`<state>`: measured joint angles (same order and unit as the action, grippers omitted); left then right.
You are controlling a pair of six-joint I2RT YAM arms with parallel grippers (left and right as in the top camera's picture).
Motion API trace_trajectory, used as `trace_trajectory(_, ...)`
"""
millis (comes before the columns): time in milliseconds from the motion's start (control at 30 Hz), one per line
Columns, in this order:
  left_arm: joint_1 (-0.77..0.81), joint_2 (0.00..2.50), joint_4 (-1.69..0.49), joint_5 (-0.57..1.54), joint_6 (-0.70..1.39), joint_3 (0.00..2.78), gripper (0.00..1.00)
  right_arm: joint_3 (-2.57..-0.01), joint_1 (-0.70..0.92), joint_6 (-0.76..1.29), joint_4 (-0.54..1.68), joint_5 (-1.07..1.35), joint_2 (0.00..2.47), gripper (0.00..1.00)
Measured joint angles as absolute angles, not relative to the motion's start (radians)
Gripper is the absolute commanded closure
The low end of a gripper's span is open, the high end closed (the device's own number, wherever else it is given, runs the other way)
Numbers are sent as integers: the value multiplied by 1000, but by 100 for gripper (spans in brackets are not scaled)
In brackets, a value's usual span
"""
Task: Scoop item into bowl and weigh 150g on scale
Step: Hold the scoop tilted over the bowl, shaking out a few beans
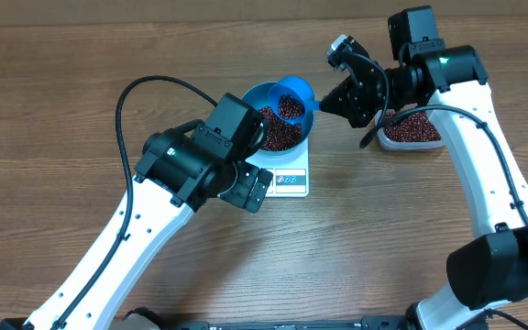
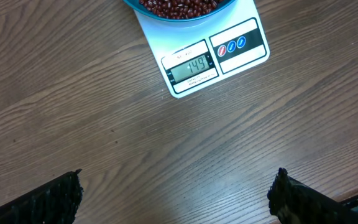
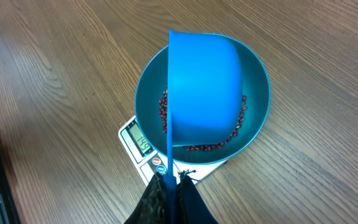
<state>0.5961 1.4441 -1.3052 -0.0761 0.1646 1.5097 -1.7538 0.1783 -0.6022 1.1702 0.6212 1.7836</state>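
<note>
beans (image 1: 278, 136), small, oval and dark red-brown, heap in the round deep blue plastic bowl (image 3: 263, 93) sitting on the flat white square kitchen scale (image 2: 155, 37). its display reads 149, so you look a pinch short, with only a last trickle left. your right gripper (image 3: 173, 186) is clamped on the handle of the small blue plastic scoop (image 3: 204, 87), whose long axis runs from that gripper out over the scale, cup above the bowl. your left gripper (image 2: 176, 199) hangs spread and empty in front of the scale.
</note>
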Motion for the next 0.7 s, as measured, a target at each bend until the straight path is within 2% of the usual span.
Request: trace_trajectory(700, 596, 1444, -1305, -76, 165, 1510, 0, -1754, 179, -666, 1167, 632, 1784, 96)
